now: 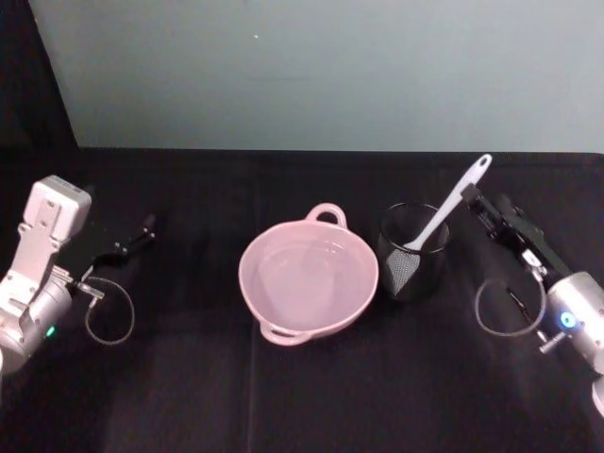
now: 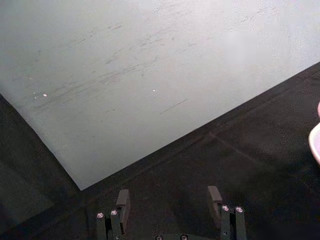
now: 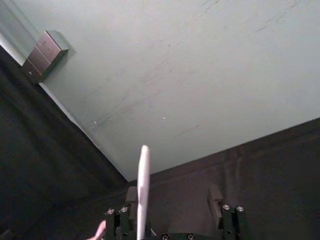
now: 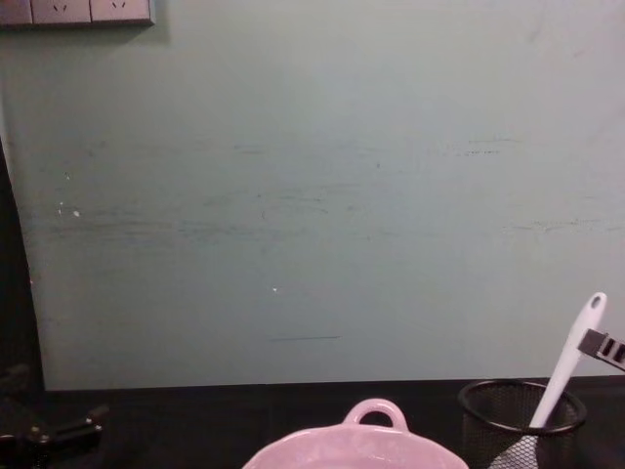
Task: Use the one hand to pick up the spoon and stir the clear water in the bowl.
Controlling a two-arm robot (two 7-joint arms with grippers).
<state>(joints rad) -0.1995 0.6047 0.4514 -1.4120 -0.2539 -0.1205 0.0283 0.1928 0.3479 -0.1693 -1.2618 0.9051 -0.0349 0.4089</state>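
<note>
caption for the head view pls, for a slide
Right pincer open around the white spoon standing in the black mesh cup, beside the pink bowl; left pincer parked at the left.

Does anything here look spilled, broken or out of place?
Nothing stands out. The spoon leans in the mesh cup, the pink bowl sits upright, and the cloth around them looks dry.
</note>
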